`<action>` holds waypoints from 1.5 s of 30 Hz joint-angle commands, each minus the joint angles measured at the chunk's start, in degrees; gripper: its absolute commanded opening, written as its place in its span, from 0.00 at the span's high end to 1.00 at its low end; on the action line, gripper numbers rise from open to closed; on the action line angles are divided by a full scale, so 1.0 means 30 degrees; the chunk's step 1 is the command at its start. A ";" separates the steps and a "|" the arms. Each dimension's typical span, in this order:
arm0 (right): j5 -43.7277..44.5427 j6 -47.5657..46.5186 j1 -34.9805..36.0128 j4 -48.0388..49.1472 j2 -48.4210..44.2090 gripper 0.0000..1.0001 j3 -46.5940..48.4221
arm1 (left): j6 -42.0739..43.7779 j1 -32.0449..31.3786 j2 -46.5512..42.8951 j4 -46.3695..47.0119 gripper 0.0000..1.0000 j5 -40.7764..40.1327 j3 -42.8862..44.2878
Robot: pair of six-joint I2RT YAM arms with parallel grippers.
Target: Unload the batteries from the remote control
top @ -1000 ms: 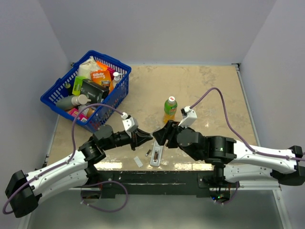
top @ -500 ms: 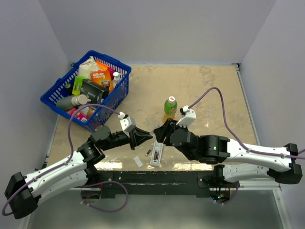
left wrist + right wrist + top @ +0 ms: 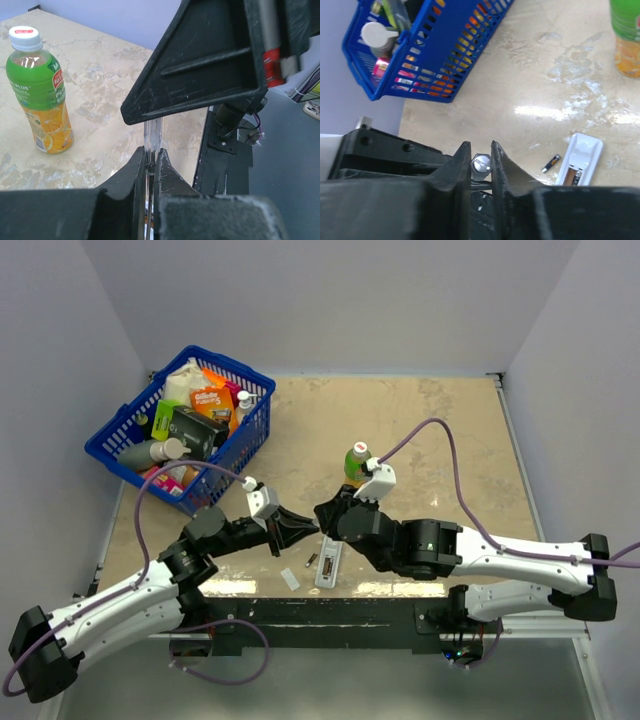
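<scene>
The white remote control lies near the table's front edge, its dark recess facing up. One small dark battery lies loose on the table just left of it. My left gripper is shut on the shaft of a thin grey stick, above the table to the left of the remote. My right gripper meets it tip to tip. Its jaws sit tight against both sides of the stick's hexagonal, metal-capped end. A battery is still in the recess.
A small flat white piece lies left of the loose battery. A green bottle stands upright just behind the grippers. A blue basket full of goods sits at the back left. The table's front edge runs just below the remote.
My right arm has swung left until its gripper met the left one, and its jaws have narrowed onto the stick's end. The left gripper stayed shut and shifted only slightly.
</scene>
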 commanded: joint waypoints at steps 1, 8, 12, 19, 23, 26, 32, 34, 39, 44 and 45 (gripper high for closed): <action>0.0400 -0.0194 -0.0121 0.0781 -0.0100 0.92 0.0467 | -0.0368 0.0049 -0.0321 0.1424 1.00 0.0454 0.0006; 0.0075 -0.1688 -0.0121 0.1838 -0.0832 1.00 -0.0967 | -0.0604 0.0019 0.0381 -0.0034 0.20 0.1215 0.0737; 0.1275 -0.1776 -0.0121 0.0843 -0.1680 1.00 -0.2254 | -0.0953 0.0049 0.0587 -0.1503 0.00 0.0665 0.1207; 0.2158 -0.3412 -0.0121 0.2567 -0.4464 1.00 -0.5334 | -0.3533 0.0921 0.2282 -0.6718 0.00 -0.2950 0.3695; 0.2069 -0.4411 -0.0121 0.3793 -0.3999 1.00 -0.6415 | -0.4467 0.3529 0.4537 -0.7893 0.04 0.1319 0.4255; 0.2333 -0.4383 -0.0092 0.3420 -0.2245 1.00 -0.5661 | -0.4675 0.4706 0.6119 -0.7337 0.18 0.2534 0.3992; 0.3359 -0.0430 -0.0092 -0.1352 0.0220 1.00 -0.2904 | -0.5230 0.5321 0.8519 -0.8244 0.28 0.1506 0.4049; 0.2689 -0.0662 -0.0092 -0.0746 0.0485 1.00 -0.3252 | -0.5436 0.5469 0.9284 -0.7777 0.34 0.2238 0.4166; 0.3122 0.2078 -0.0063 -0.1381 0.0397 1.00 -0.3578 | -0.5584 0.5439 1.1161 -0.7073 0.40 0.3120 0.4489; 0.3184 0.3526 -0.0034 -0.2764 0.1129 1.00 -0.3313 | -0.5174 0.5469 1.1925 -0.7072 0.44 0.3353 0.4257; 0.3153 0.3817 -0.0033 -0.2793 0.1275 1.00 -0.3284 | -0.5202 0.5469 1.1925 -0.6202 0.44 0.3500 0.4110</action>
